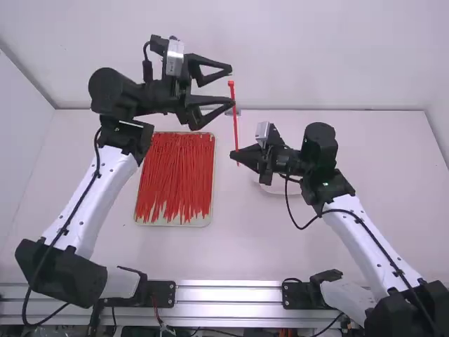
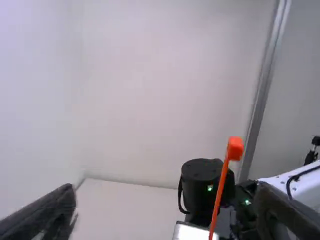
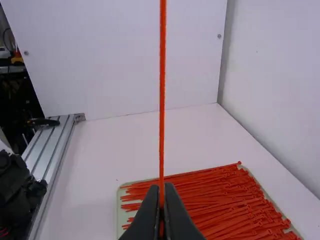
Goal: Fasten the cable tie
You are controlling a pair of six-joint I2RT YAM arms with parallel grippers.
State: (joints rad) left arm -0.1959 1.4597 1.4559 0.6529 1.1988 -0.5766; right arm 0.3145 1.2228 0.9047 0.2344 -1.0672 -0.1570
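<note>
Pinched between the 2 black fingers [image 3: 150,210] of the right gripper [image 3: 161,188], a single red cable tie [image 3: 162,100] stands straight and upright, held by its lower end with the jaws closed tight on the strap. Seen from above, it hangs in the air over the white table [image 1: 316,232], between the tray [image 1: 175,222] and the right arm's wrist, and its square head [image 1: 231,83] is at the top. The left gripper [image 1: 230,87] is raised to that same height, pointing across toward the tie with its jaws spread wide. From above the head sits at the mouth of that gap, and in the left wrist view it shows between the 2 fingers, clear of both. Whether the head is truly inside the jaws or just in front of them I cannot tell. On the table below the left arm, the flat pale tray with rounded corners carries a thick pile of spare ties [image 1: 175,175], all red, laid side by side and running lengthways away from the arm bases. The right gripper is just beside the tray's far right corner, above the table. Plain white walls [image 1: 316,49] close off the table at the back and sides, and a metal rail [image 1: 224,291] runs along the near edge between the 2 arm bases.
</note>
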